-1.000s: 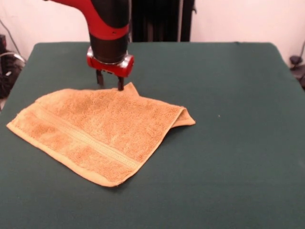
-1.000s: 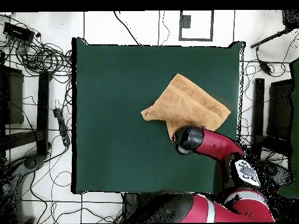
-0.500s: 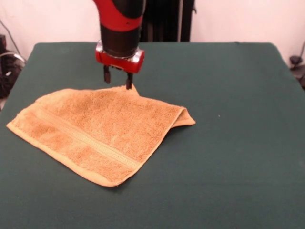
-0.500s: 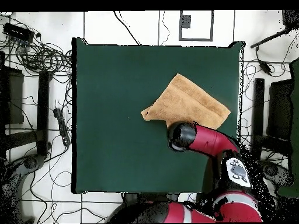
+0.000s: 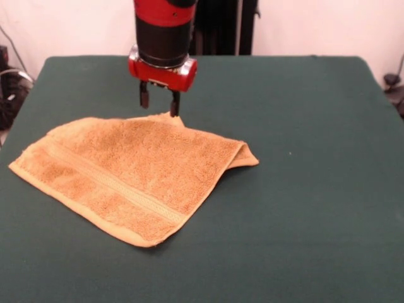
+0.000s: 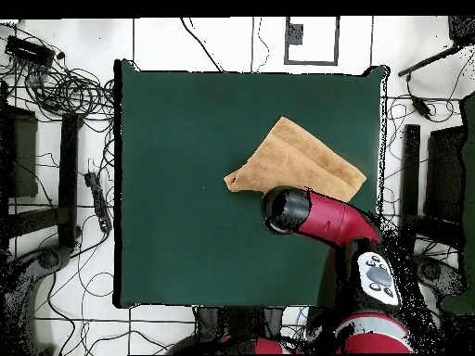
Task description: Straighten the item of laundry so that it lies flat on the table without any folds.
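The towel (image 5: pixel 129 180) is lying in the left half of the front view on the green table (image 5: pixel 303 208), its left corner close to the table's left edge. It is not lying flat: one part is doubled under, so a second layer is peeking out as a small tab at the right end, just right of the frame's centre, and the outline is reading as a lopsided triangle, not a square. A woven band is running diagonally across the lower left part. In the overhead view the towel (image 6: pixel 297 165) is sitting in the upper right part of the table (image 6: pixel 186 185), with the arm covering its lower edge.

The gripper (image 5: pixel 158 105) is hanging at upper centre of the front view, fingers fully apart with nothing between them, tips just above the towel's far corner; whether one tip is brushing the pile is hard to judge from this angle.

As terry cloth it is probably light, limp and grippy, not slippery, so it is likely to drape and drag instead of sliding as a sheet. The best hold is probably a hemmed corner of the top layer, pinched shallowly so the layer beneath is not caught too. The peaked corner under the fingers, or the folded tab at right, is offering that edge.
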